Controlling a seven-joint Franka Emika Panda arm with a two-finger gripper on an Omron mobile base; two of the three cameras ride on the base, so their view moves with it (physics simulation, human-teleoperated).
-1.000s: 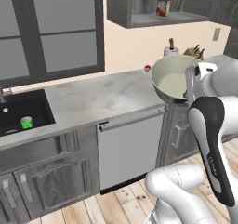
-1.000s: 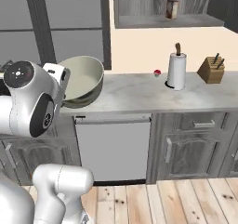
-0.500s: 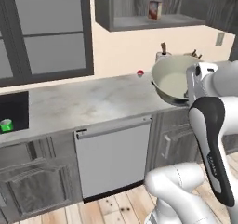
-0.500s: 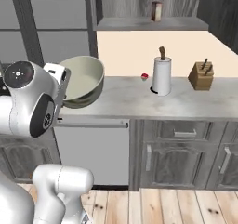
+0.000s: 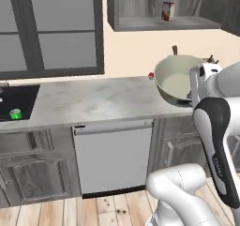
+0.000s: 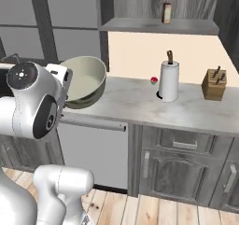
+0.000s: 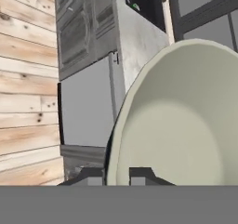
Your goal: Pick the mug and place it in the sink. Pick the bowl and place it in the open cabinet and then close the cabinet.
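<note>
The bowl (image 5: 177, 79) is up in the air, tipped on its side with its cream inside facing the room, held above the worktop (image 5: 93, 101) at the arm's wrist. In the hand view the tool (image 7: 116, 174) is clenched on the bowl's rim (image 7: 114, 139), one dark tip on each side of the wall. From the right base view the bowl (image 6: 84, 79) sits just beside the white wrist, over the worktop edge and the dishwasher front (image 6: 93, 149).

Over to the mug (image 5: 15, 114): small, green, down in the black sink (image 5: 21, 98) at the far left, well apart from the bowl.

Up top, the cabinet (image 5: 159, 9) stands open, a small box (image 5: 168, 11) on its grey shelf; the right base view shows the same shelf (image 6: 158, 25) with the box (image 6: 166, 13). On the worktop beyond sit a paper towel roll (image 6: 169, 80), a small red thing (image 6: 153, 80) just beside it, and a knife block (image 6: 214, 84) further right.
</note>
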